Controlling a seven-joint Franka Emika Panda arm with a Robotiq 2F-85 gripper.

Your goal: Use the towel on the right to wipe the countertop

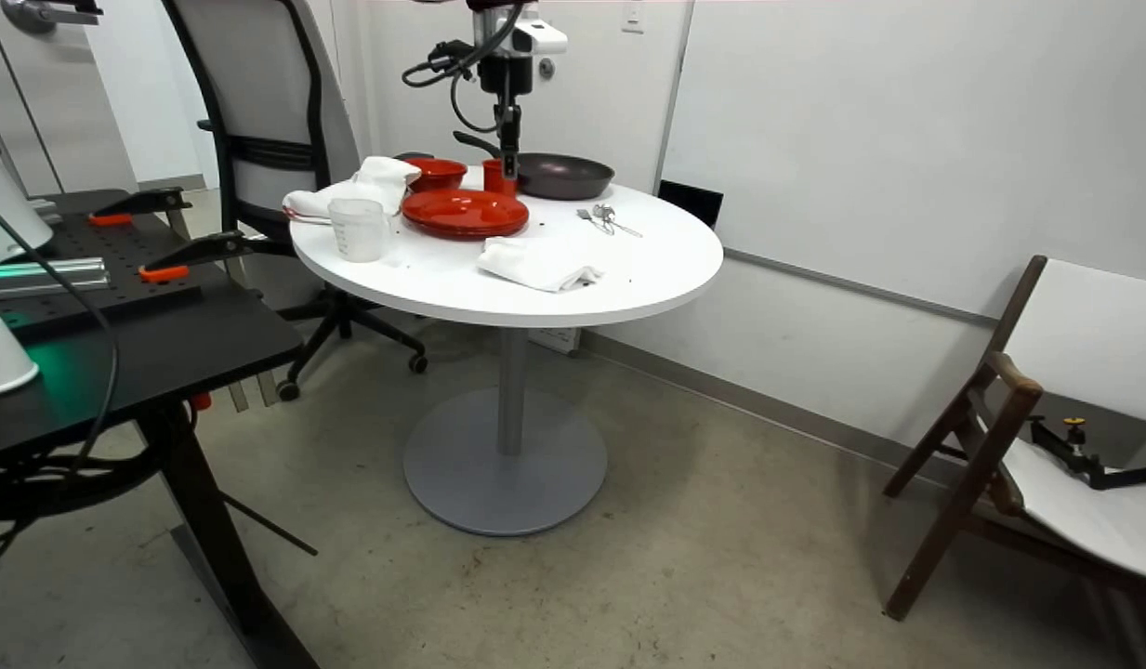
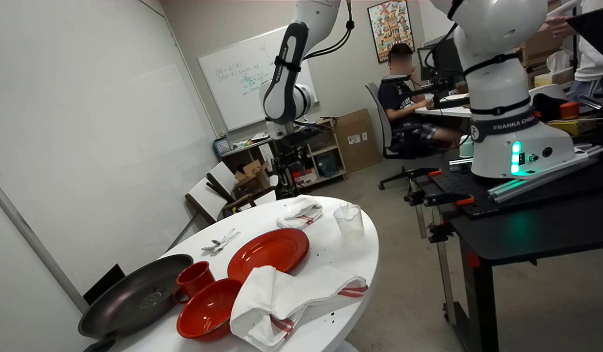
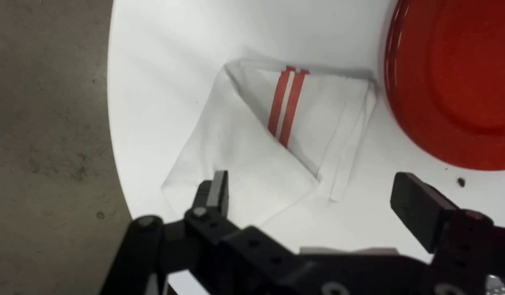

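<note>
hanging tip-down above the countertop point(image 3: 154, 82), the gripper point(image 3: 311, 186) has its jaws spread wide. below it the towel point(image 3: 252, 164) lies flattish on the round white surface, close to the rim, one part folded across the other and a pair of red stripes showing on the uncovered part. just beside it sits a red plate point(image 3: 461, 82), with a dark crumb point(image 3: 461, 182) near the plate's edge. a clear measuring cup point(image 2: 349, 225) stands upright near the towel, also by the rim. past the plate comes a heaped-up white cloth point(image 2: 281, 303), bulkier than the towel, red stripes showing in two places; a red bowl point(image 2: 208, 315) is right next to it, though i cannot tell whether they touch. a red mug point(image 2: 196, 278) stands between the bowl and a dark frying pan point(image 2: 135, 298), and in both exterior views a few metal utensils point(image 1: 606, 218) lie loosely together to one side of the plate.

off the countertop, a black desk point(image 2: 560, 225) carries the robot's white base point(image 2: 541, 137), its green light point(image 2: 515, 157) lit. in an exterior view a wooden-framed chair point(image 1: 1074, 506) with a white seat stands well apart from the countertop. farther back a person point(image 2: 401, 105) sits in an office chair point(image 2: 382, 117), and behind hangs a whiteboard point(image 2: 237, 83) with writing on it.
</note>
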